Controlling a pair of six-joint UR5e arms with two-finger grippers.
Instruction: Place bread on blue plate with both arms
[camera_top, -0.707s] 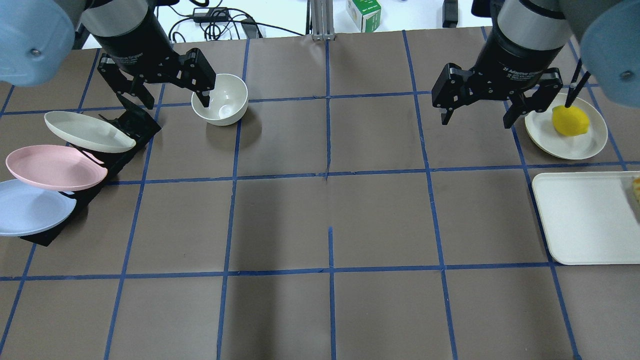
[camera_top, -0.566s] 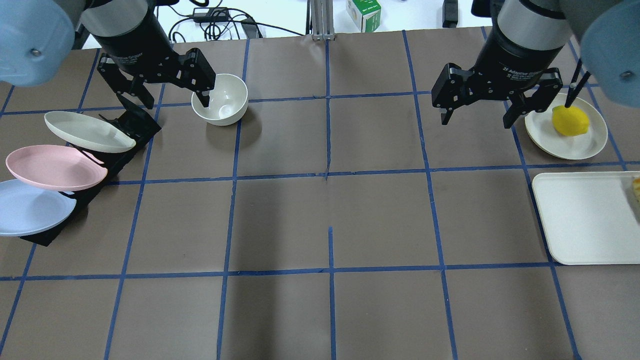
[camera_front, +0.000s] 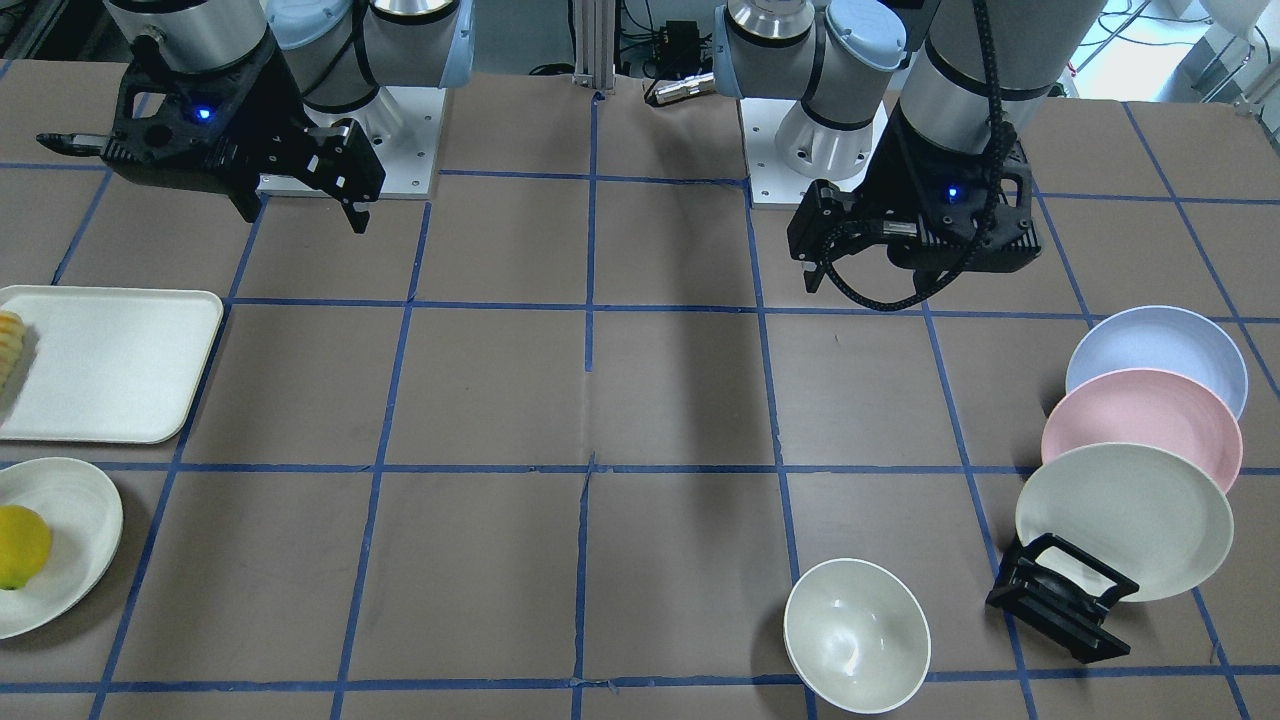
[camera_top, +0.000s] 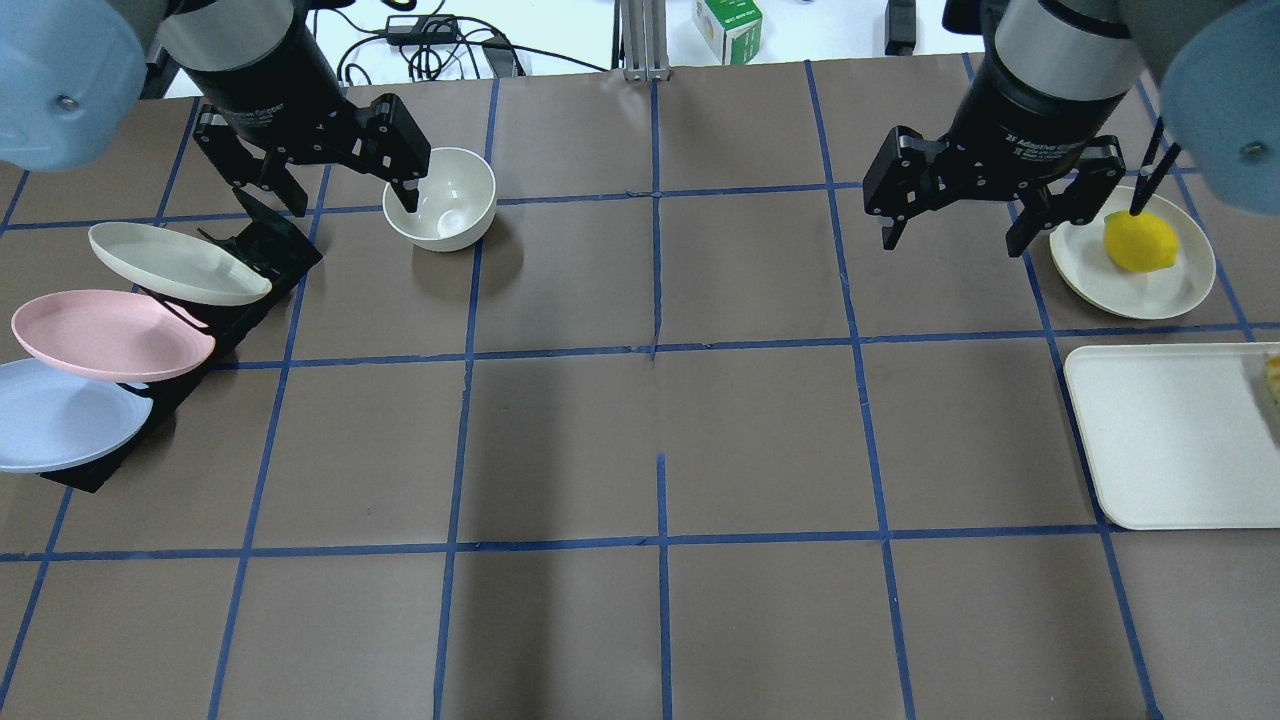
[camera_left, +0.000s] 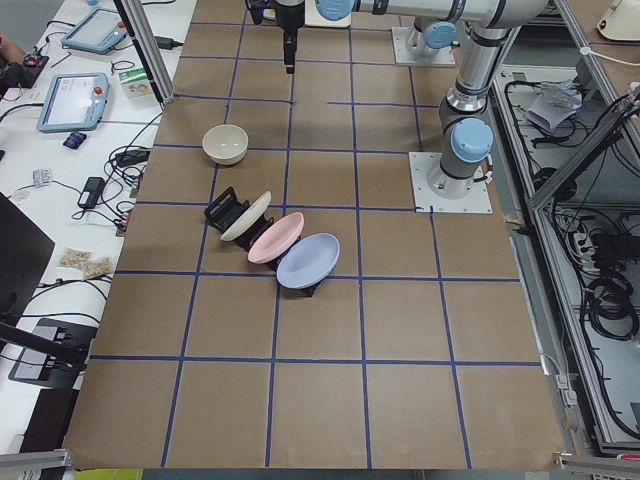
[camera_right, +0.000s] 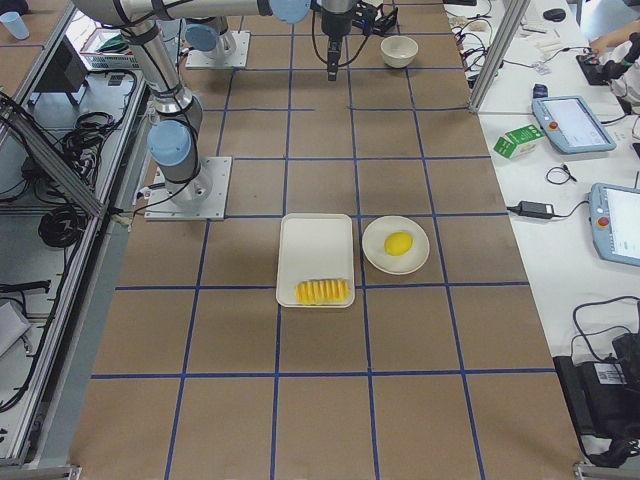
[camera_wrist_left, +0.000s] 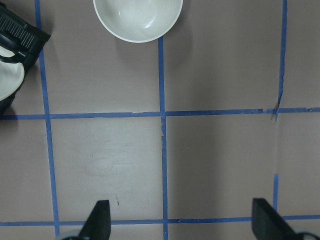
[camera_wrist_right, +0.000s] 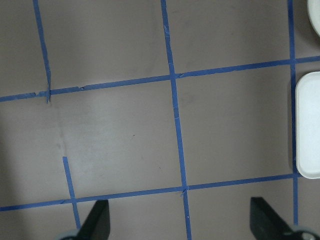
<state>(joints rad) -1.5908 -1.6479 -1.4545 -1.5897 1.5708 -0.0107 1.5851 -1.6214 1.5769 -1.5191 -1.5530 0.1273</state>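
Note:
The bread (camera_right: 322, 291) is a ridged golden loaf lying at the end of a white tray (camera_top: 1170, 440). Only its tip shows in the overhead view (camera_top: 1273, 378) and in the front view (camera_front: 8, 345). The blue plate (camera_top: 60, 420) leans in a black rack (camera_top: 260, 255) at the table's left and also shows in the front view (camera_front: 1155, 355). My left gripper (camera_top: 350, 195) is open and empty, high above the table between the rack and a white bowl. My right gripper (camera_top: 950, 240) is open and empty, high above bare table, left of the lemon plate. Both wrist views (camera_wrist_left: 181, 225) (camera_wrist_right: 180, 222) show wide-spread fingers.
A white bowl (camera_top: 440, 198) stands beside the left gripper. A pink plate (camera_top: 110, 335) and a cream plate (camera_top: 175, 262) lean in the same rack. A yellow lemon (camera_top: 1140, 242) sits on a cream plate (camera_top: 1170, 290) behind the tray. Blue tape lines grid the brown table.
The left gripper has hardly moved. The right arm and all objects have stayed in place.

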